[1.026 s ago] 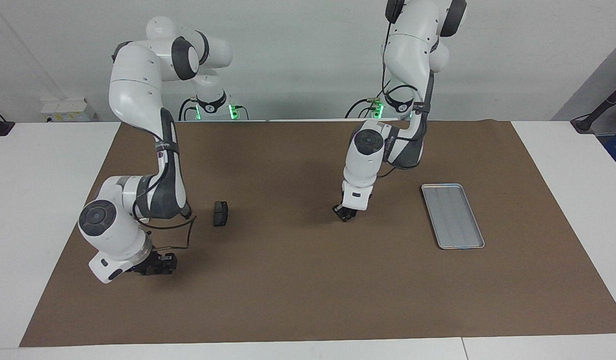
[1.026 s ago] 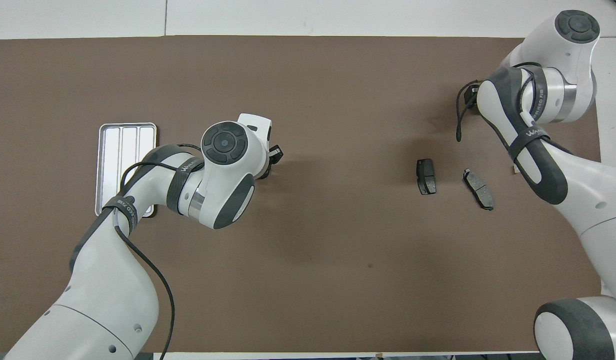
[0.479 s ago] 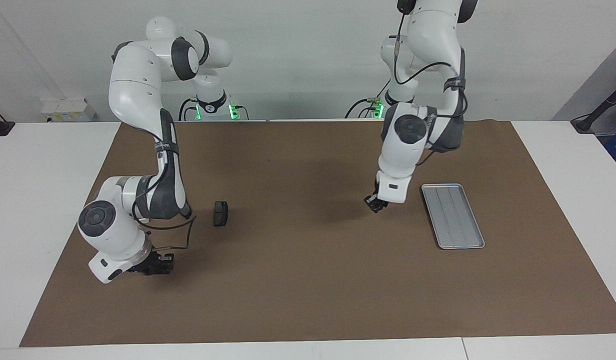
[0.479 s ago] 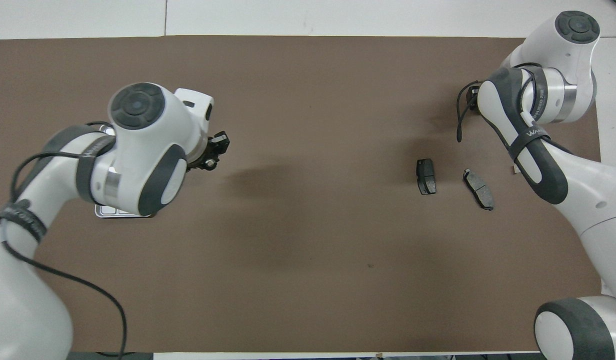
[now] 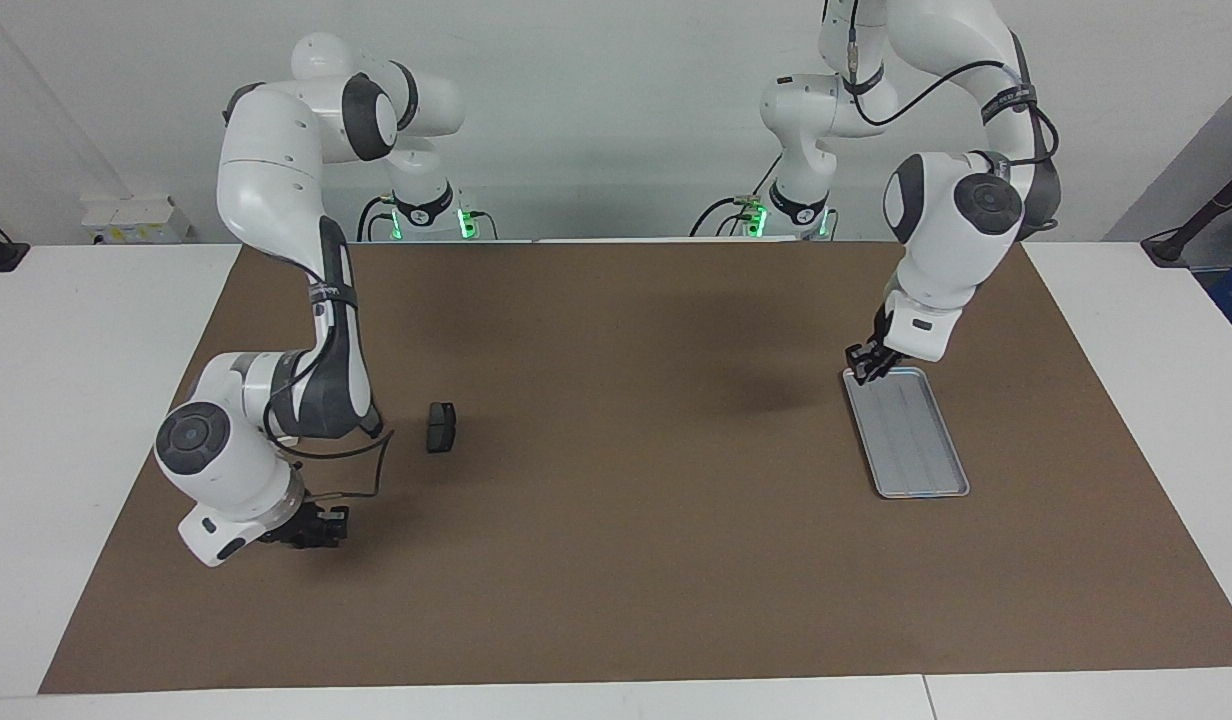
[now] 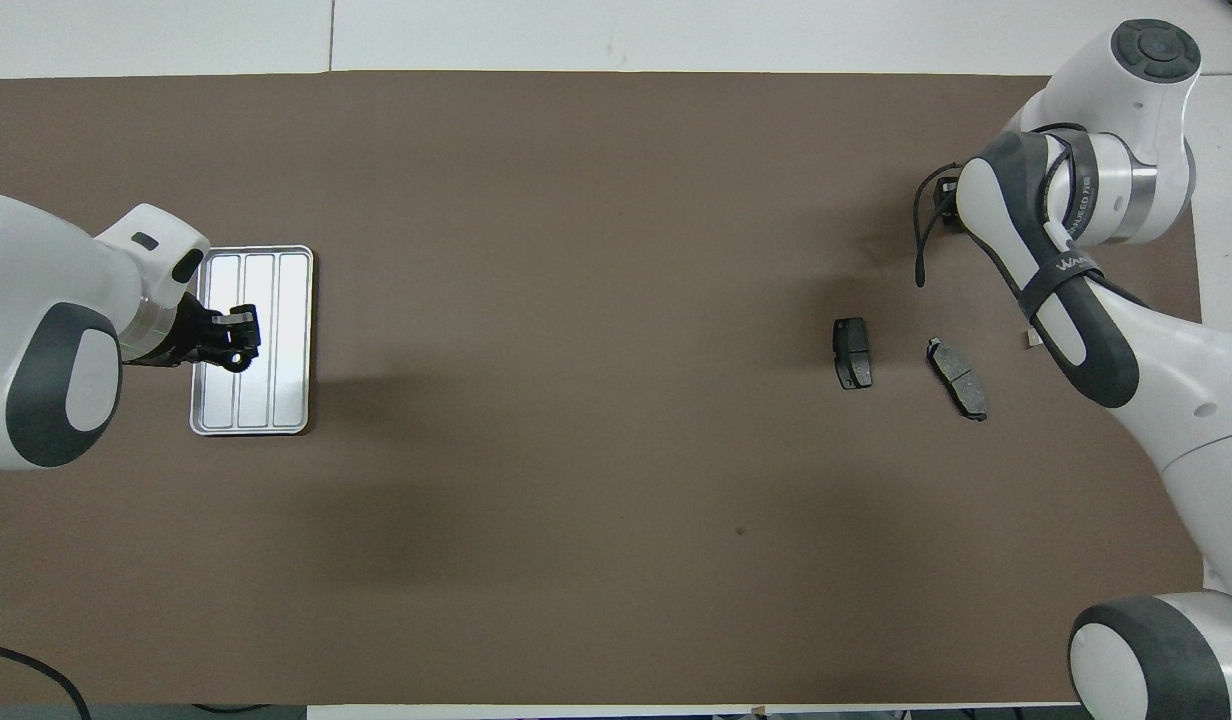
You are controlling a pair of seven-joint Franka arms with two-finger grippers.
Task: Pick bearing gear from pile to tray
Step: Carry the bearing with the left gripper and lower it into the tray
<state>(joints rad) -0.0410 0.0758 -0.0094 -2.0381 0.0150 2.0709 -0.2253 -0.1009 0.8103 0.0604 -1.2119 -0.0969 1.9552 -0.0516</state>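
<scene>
The silver-grey tray [image 5: 921,455] lies on the brown mat toward the left arm's end and also shows in the overhead view [image 6: 281,300]. My left gripper [image 5: 864,365] hangs well above the tray's middle, shut on a small black ring [image 6: 237,356]; the overhead view shows the gripper [image 6: 238,342] too. Two dark grey brake pads [image 6: 852,352] [image 6: 958,377] lie toward the right arm's end; the facing view shows only one [image 5: 441,426]. My right gripper [image 5: 321,527] waits low over the mat, farther from the robots than the pads. No white arc shows.
The brown mat [image 5: 616,560] covers most of the white table. A tiny tan bit [image 6: 1028,341] lies beside my right arm. A small dark speck [image 6: 741,531] sits on the mat nearer to the robots.
My left arm has swung from over the middle of the mat to over the tray, carrying the small ring. The right arm has barely moved. The brake pads have not moved.
</scene>
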